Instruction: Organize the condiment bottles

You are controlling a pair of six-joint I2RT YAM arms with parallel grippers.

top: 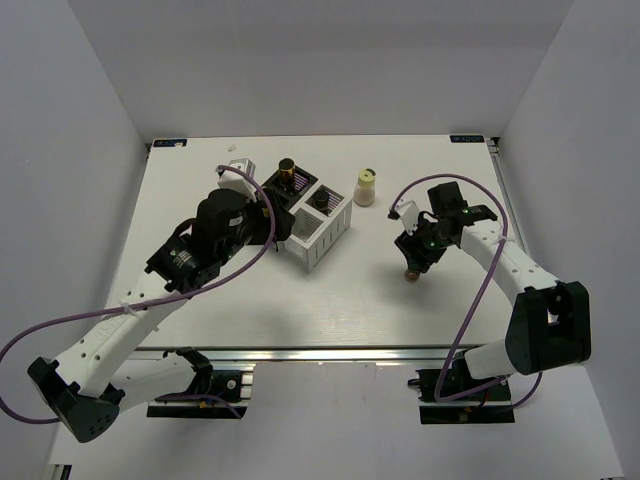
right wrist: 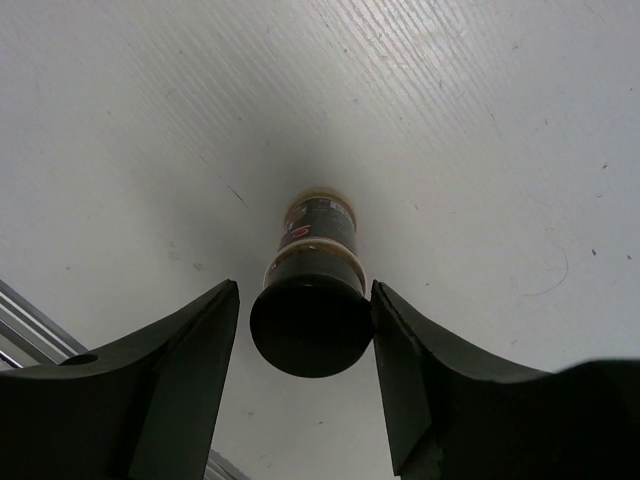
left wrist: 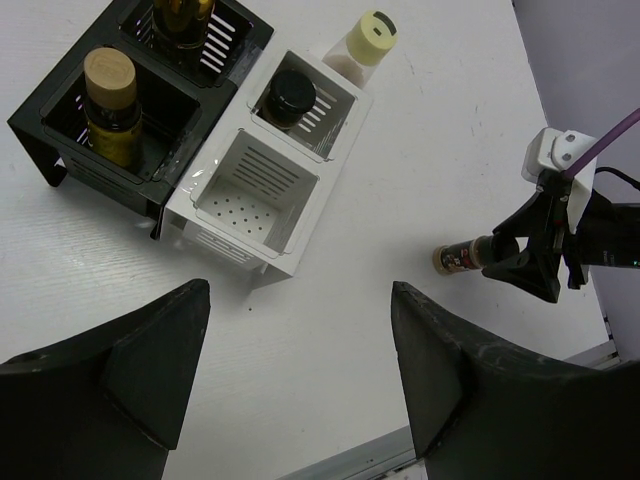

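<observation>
A dark bottle [right wrist: 320, 225], between the right gripper's [right wrist: 303, 295] fingers right of the white box [left wrist: 232, 248], is likely bound for its empty compartment [left wrist: 250, 195]; the left gripper's [left wrist: 300, 300] fingers are spread.

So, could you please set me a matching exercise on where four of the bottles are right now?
Bottles:
1. tan-capped bottle
2. black-capped bottle
3. cream-capped bottle
4. dark bottle

Places:
A. between the right gripper's fingers
B. in the black box
C. on the table, beside the white box
D. in the white box

Pairs: 1-B, 2-D, 3-C, 4-A.
</observation>
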